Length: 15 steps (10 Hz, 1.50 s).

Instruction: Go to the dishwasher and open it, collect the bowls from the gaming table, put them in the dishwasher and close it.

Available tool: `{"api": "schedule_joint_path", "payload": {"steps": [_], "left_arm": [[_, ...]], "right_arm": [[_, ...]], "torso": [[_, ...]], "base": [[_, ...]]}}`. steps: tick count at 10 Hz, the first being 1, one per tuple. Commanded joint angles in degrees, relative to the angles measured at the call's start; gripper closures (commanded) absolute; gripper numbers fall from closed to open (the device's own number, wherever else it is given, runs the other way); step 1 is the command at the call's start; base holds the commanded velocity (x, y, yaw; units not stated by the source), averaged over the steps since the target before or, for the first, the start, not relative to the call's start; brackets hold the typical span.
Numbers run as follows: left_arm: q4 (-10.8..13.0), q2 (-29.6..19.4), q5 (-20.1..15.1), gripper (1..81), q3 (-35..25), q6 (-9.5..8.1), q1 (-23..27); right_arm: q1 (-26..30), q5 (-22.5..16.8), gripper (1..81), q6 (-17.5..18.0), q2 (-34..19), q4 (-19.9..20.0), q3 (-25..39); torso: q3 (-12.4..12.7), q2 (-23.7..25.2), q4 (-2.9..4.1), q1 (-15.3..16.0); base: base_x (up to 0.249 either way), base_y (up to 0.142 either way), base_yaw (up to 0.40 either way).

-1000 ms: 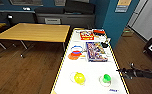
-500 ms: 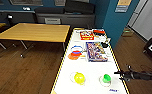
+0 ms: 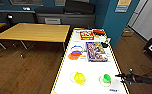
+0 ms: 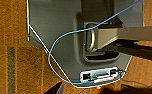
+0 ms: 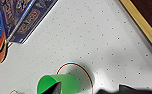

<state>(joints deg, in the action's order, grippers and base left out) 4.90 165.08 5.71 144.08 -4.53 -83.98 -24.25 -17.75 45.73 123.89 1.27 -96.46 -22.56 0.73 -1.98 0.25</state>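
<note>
Table white with yellow edge, holding yellow bowl and green bowl. Right gripper just beside green bowl; can't tell if its fingers are apart.

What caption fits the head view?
Right claw beside the green bowl on the gaming table.

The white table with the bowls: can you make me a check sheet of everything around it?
Surface: gaming table, white top with yellow edge.
Job's things: yellow-green bowl and green bowl, apart, both on the near end; green bowl also close in the right wrist view.
Clutter: game boxes, coloured rings, red box.
Grippers: right pincer beside the green bowl, not touching; fingers unclear.
Cables: blue cable on the robot's body.
Surroundings: wooden table, wood floor, teal wall.
</note>
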Motion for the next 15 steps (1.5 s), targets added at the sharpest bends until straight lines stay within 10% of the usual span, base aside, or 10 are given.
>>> {"api": "schedule_joint_path", "payload": {"steps": [1,15], "left_arm": [[-0.2,-0.6,-4.0,1.0,-0.3,0.05,-0.2],[-0.2,-0.5,-4.0,1.0,0.2,0.05,-0.4]], "right_arm": [[7.0,-1.3,1.0,0.2,0.0,0.5,0.8],[6.7,-0.4,1.0,1.7,5.7,1.9,-6.4]], "torso": [[0.0,0.0,0.00,0.0],[0.0,0.0,0.00,0.0]], "base": [[0.000,0.000,0.000],[0.000,0.000,0.000]]}}
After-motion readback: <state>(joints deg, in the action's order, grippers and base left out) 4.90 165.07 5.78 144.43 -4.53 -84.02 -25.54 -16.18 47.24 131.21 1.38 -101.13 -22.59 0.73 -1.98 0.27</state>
